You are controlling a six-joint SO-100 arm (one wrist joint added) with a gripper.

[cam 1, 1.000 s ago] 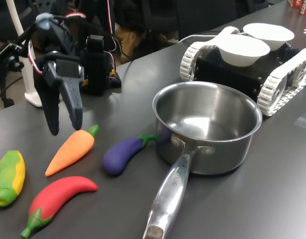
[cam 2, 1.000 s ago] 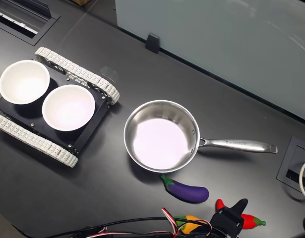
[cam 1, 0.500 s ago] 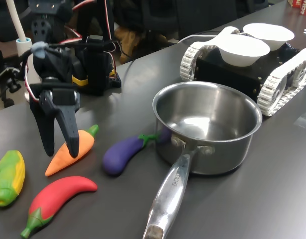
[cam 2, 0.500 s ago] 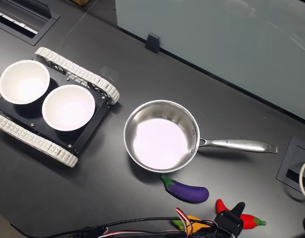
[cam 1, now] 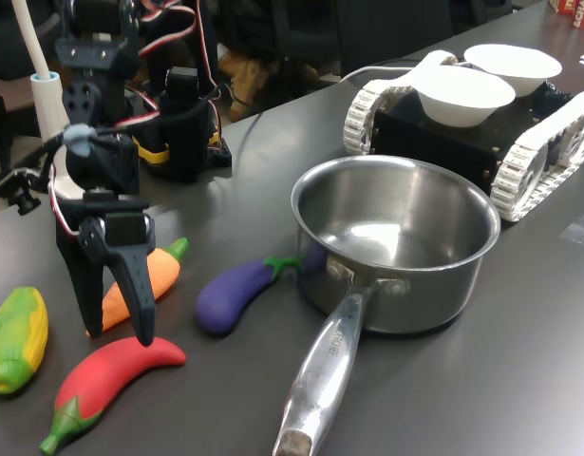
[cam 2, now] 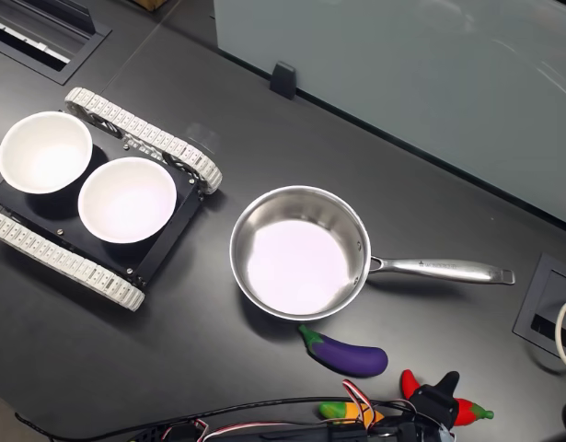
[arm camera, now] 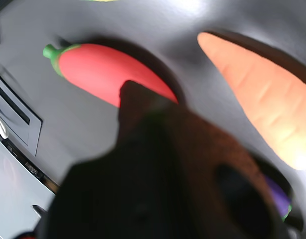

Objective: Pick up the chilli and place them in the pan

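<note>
My pincer [cam 1: 119, 334] hangs spread and empty, its tips straddling the upper end of the chilli [cam 1: 109, 376], which lies on the dark bench [cam 1: 481, 399] near the first exterior view's lower left corner, well apart from the pan [cam 1: 396, 242]. The chilli's long axis runs diagonally in the first exterior view: green stem cap toward the lower left, blunt red tip toward the upper right, with a slight curve. The carrot [cam 1: 140, 285] lies just beside it, directly behind the pincer. I judge the main risk to be a finger catching the carrot on closing, or gripping the chilli so near its tip that the glossy, tapered body squirts out or hangs tilted. In the wrist view one dark finger [arm camera: 143, 107] overlaps the chilli's [arm camera: 100, 72] red tip end.
</note>
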